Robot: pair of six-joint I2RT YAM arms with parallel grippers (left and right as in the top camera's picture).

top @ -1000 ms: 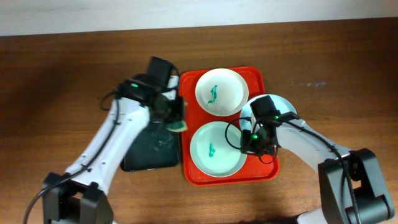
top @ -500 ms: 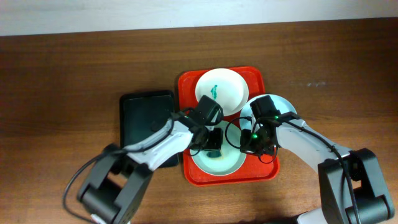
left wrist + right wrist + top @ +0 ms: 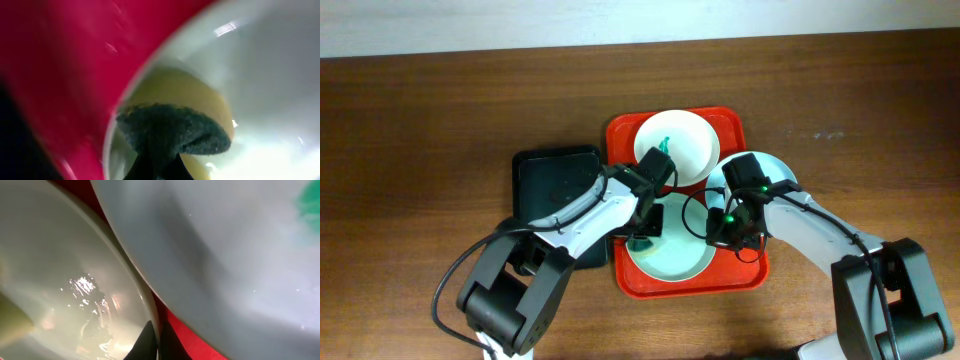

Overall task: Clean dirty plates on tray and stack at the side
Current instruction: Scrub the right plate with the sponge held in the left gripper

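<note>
The red tray [image 3: 740, 270] holds three plates. The white plate [image 3: 685, 150] at the back has a teal smear. A pale mint plate [image 3: 680, 262] lies at the front; no smear shows on it. Another pale plate [image 3: 775, 172] at the right is partly under my right arm. My left gripper [image 3: 645, 228] is shut on a yellow-and-green sponge [image 3: 175, 127] and presses it on the front plate's left part [image 3: 270, 75]. My right gripper [image 3: 720, 232] is shut on the front plate's right rim [image 3: 150, 305], fingers [image 3: 157, 342] either side of it.
A black tray [image 3: 555, 195] lies on the dark wood table [image 3: 440, 120] left of the red tray. In the right wrist view a smeared plate [image 3: 225, 255] lies close beside the gripped rim, with red tray [image 3: 187, 332] between.
My left arm carried the sponge from over the black tray onto the front plate, then slid it towards the plate's left side. The right arm has not moved.
</note>
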